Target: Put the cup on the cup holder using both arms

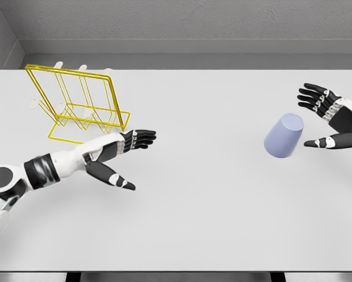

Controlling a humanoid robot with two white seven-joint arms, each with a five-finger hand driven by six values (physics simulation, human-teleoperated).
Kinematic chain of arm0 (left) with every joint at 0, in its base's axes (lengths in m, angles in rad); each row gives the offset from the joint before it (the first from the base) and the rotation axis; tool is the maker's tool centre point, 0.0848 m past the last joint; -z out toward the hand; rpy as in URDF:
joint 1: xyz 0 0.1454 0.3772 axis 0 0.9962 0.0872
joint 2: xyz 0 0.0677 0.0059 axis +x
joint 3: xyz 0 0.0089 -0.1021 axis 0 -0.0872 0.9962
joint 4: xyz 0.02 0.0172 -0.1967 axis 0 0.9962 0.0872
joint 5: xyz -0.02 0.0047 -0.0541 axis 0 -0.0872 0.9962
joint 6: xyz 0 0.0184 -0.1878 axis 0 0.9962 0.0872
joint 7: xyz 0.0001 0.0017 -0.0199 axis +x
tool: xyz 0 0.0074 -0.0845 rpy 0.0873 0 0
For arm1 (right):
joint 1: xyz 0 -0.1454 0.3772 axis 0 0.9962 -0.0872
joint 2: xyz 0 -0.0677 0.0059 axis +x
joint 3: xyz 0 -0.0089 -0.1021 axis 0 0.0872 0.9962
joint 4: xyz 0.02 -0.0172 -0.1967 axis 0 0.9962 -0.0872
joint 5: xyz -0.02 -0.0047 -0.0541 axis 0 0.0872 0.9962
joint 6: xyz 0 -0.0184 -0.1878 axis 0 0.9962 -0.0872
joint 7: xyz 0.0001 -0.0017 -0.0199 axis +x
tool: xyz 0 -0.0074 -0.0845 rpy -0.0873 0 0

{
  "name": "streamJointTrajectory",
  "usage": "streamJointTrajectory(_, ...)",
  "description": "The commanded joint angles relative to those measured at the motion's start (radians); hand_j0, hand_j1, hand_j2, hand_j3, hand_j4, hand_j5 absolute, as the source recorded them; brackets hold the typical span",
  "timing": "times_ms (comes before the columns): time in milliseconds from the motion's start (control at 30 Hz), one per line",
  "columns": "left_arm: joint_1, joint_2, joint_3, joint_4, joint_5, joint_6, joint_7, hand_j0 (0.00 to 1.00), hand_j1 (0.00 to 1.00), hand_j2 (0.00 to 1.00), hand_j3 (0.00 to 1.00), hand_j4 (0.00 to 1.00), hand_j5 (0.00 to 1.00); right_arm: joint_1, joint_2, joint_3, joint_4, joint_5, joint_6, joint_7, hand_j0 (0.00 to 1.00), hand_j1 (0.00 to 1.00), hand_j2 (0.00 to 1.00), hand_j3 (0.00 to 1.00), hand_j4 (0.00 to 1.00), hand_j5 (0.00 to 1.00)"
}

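A pale blue cup (284,136) stands upside down and slightly tilted on the white table (211,205), right of the middle. My right hand (328,120) is just to its right, open, fingers spread and thumb pointing at the cup, not touching it. A yellow wire cup holder (77,103) stands at the back left, tilted. In front of it my left hand (126,158) hovers open, fingers stretched toward the right, holding nothing.
White pegs or tips (58,66) show behind the holder's top edge. A grey wall runs along the far edge of the table. The front edge lies near the bottom of the picture.
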Motion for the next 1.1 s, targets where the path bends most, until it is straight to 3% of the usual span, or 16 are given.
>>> streamJointTrajectory(0,0.0,-0.025,0.007,0.017,0.01,0.018,0.0,1.0,1.0,1.0,1.0,1.0,1.0,0.0,0.001,-0.001,0.0,-0.004,-0.005,0.0,1.0,1.0,1.0,1.0,1.0,1.0)
streamJointTrajectory(233,0.023,-0.083,0.02,0.021,0.008,0.018,0.0,1.0,1.0,1.0,1.0,1.0,1.0,-0.017,0.002,-0.015,0.048,-0.005,-0.016,0.0,1.0,1.0,1.0,1.0,1.0,1.0)
streamJointTrajectory(467,0.037,-0.083,0.033,0.02,0.008,0.018,0.0,1.0,1.0,1.0,1.0,1.0,1.0,-0.011,0.062,-0.003,0.117,-0.005,-0.01,0.0,1.0,1.0,1.0,1.0,1.0,1.0)
streamJointTrajectory(633,0.04,-0.082,0.033,0.018,0.008,0.013,0.0,1.0,1.0,1.0,1.0,1.0,1.0,-0.014,0.097,-0.004,0.215,-0.005,-0.002,0.0,1.0,1.0,1.0,1.0,1.0,1.0)
streamJointTrajectory(1067,0.049,-0.082,0.035,0.02,0.007,-0.033,0.0,1.0,1.0,1.0,1.0,1.0,1.0,-0.014,0.165,0.022,0.274,0.041,0.007,0.0,1.0,1.0,1.0,1.0,1.0,1.0)
